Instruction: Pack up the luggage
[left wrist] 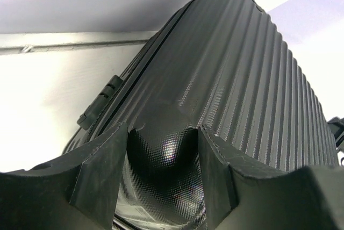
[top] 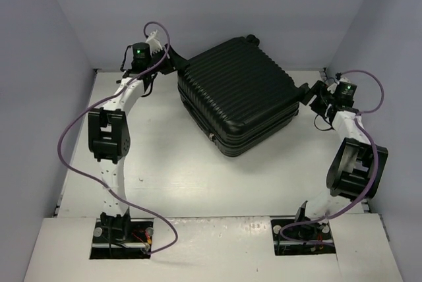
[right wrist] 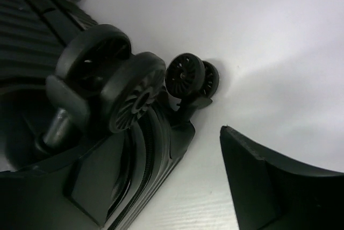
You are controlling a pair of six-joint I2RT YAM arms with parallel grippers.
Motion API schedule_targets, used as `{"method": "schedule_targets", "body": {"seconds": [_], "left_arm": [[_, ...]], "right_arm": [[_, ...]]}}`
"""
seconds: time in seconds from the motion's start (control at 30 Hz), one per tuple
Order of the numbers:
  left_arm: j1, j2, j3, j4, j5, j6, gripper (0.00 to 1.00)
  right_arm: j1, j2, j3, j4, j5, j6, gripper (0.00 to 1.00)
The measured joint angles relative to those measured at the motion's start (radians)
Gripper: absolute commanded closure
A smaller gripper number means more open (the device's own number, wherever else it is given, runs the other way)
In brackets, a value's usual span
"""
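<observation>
- The closed luggage (top: 237,94) is found on the table (top: 165,176) between both claws, equally near.
- The left claw (left wrist: 164,133) is spread about one corner, and the right claw (right wrist: 161,144) is spread at the wheels (right wrist: 185,77).

One suitcase (top: 237,94) (black), two arms (top: 109,137) (top: 353,163)

No text, label, brand or number can be read.

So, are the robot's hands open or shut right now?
Left gripper: open, straddling the black ribbed hard-shell suitcase.
Right gripper: open, holding nothing.
</observation>
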Motion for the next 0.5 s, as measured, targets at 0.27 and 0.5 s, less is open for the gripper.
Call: {"method": "schedule_targets", "body": {"seconds": [0.27,0.5], "left_arm": [[-0.022,-0.33,-0.473,0.116,-0.143,0.04,0.53],[-0.081,-0.627,-0.789,0.101,-0.332,0.065,0.54]], "right_arm": [[0.013,0.08,0.06,0.078,-0.118,-0.201,0.35],[0.056,0.123,0.112,0.102,-0.096,-0.312,0.35]]}}
